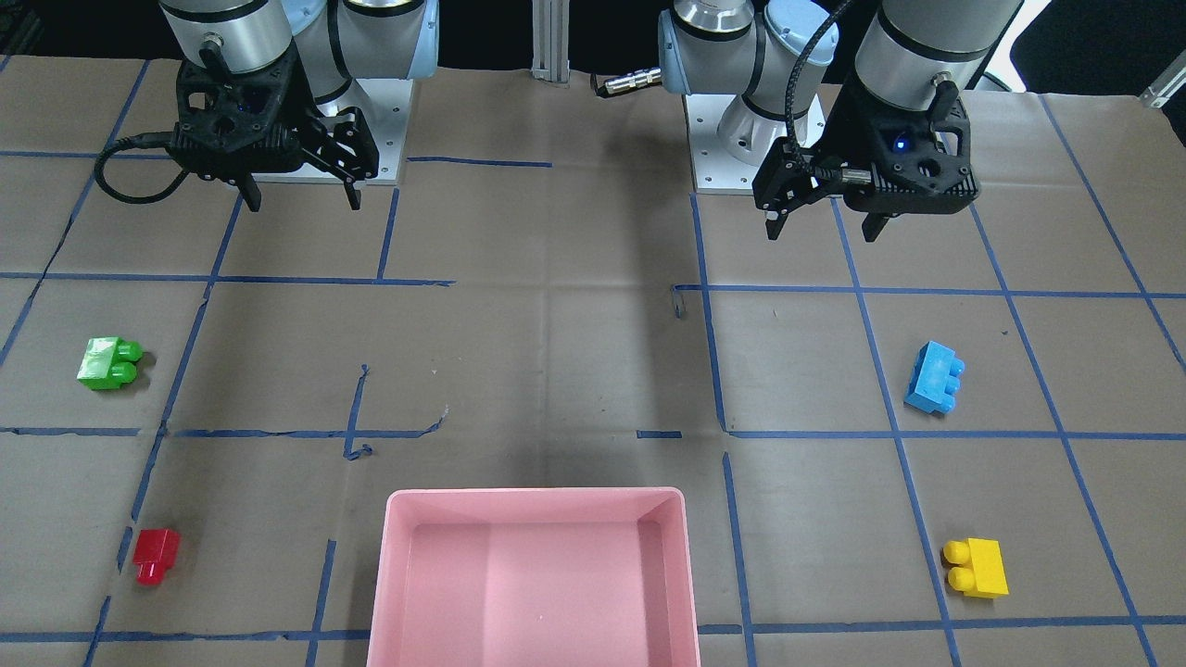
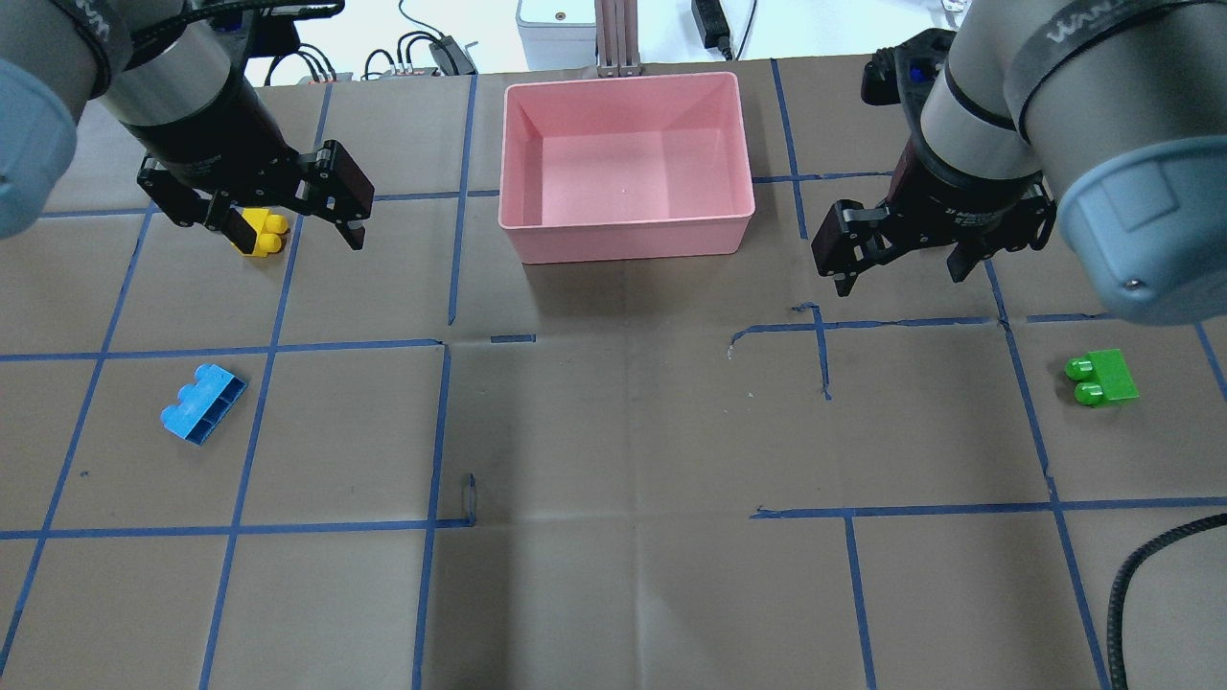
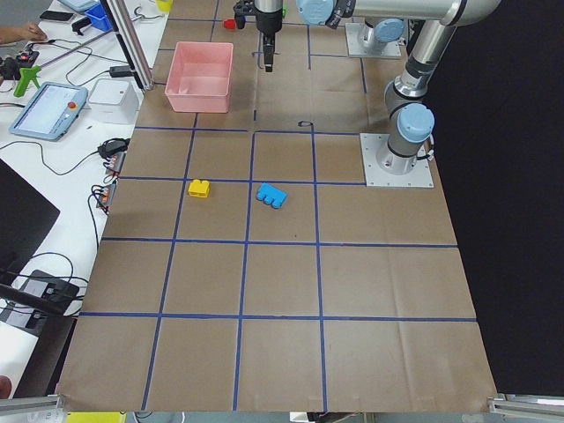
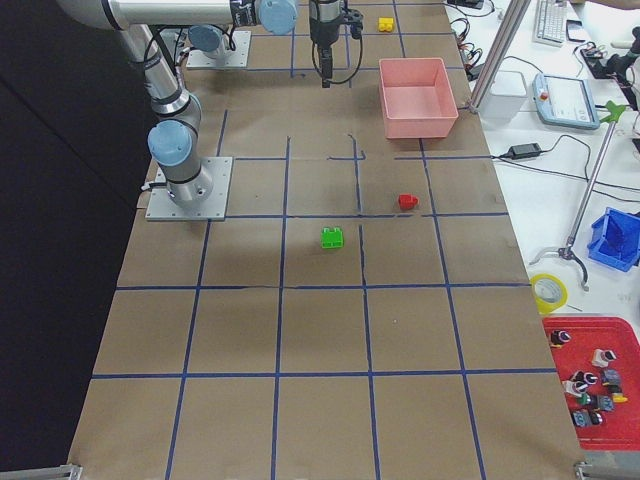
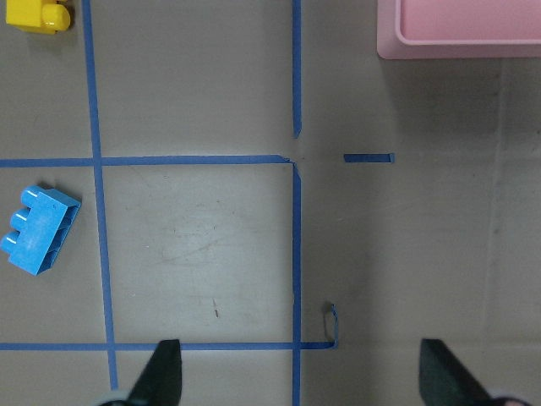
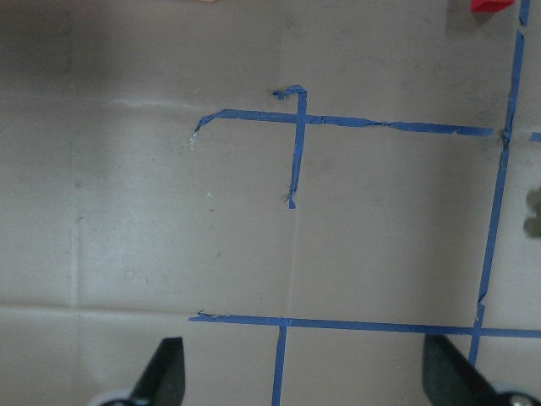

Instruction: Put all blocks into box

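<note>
The pink box [image 2: 623, 240] stands empty at the table's far middle, but at the near middle in the front view [image 1: 537, 495]. Four blocks lie on the table outside it: green [image 2: 1102, 378] and red [image 1: 155, 555] on my right side, light-blue [image 2: 202, 404] and yellow [image 2: 261, 231] on my left. The red block is hidden in the overhead view. My left gripper [image 2: 288, 230] is open and empty, hovering high, in line with the yellow block in the overhead view. My right gripper [image 2: 901, 276] is open and empty, hovering to the right of the box. The left wrist view shows the blue block [image 5: 38, 230] and the yellow block [image 5: 34, 14].
Brown paper with blue tape lines covers the table [image 2: 613, 575]. The arm bases [image 1: 750, 157] stand at the robot's edge. A post [image 2: 613, 38] and cables sit just beyond the box. Benches with equipment [image 3: 53, 106] run along the far side.
</note>
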Robot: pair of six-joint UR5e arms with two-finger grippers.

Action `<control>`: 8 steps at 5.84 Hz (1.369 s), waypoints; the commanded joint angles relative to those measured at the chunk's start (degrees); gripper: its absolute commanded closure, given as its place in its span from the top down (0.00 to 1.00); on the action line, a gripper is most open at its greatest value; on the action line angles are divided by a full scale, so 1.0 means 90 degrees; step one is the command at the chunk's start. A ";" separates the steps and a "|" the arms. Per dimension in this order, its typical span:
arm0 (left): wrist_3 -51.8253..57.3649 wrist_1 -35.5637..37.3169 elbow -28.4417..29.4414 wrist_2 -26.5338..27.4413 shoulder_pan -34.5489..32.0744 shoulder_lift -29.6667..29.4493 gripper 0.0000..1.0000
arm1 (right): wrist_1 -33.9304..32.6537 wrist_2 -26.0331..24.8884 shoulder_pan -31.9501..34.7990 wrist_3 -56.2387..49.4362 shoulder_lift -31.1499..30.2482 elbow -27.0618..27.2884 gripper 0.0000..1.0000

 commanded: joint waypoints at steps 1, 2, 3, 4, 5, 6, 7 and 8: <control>-0.0029 0.0000 0.0000 -0.0126 0.0000 -0.0015 0.99 | -0.0006 0.0012 -0.0013 -0.0013 0.0004 0.0009 1.00; -0.0029 0.0000 0.0000 -0.0117 0.0000 -0.0015 0.99 | -0.0044 0.0022 -0.0013 -0.0013 0.0023 0.0087 1.00; -0.0029 0.0000 -0.0010 -0.0117 0.0000 -0.0015 0.99 | -0.0054 0.0031 -0.0013 -0.0013 0.0024 0.0088 1.00; -0.0029 0.0000 -0.0010 -0.0107 0.0000 -0.0015 0.99 | -0.0064 0.0051 -0.0013 -0.0013 0.0033 0.0097 1.00; 0.0009 -0.0010 -0.0010 -0.0040 0.0010 0.0004 0.99 | -0.0074 0.0041 -0.0013 -0.0032 0.0033 0.0107 1.00; 0.0029 -0.0029 -0.0020 -0.0039 0.0058 0.0024 0.99 | -0.0084 0.0061 -0.0013 -0.0042 0.0033 0.0126 1.00; 0.0435 -0.0039 -0.0020 -0.0107 0.0310 0.0063 0.99 | -0.0093 0.0061 -0.0013 -0.0042 0.0033 0.0127 1.00; 0.0865 -0.0058 -0.0030 -0.0117 0.0941 0.0063 0.99 | -0.0084 0.0070 -0.0013 -0.0100 0.0033 0.0136 1.00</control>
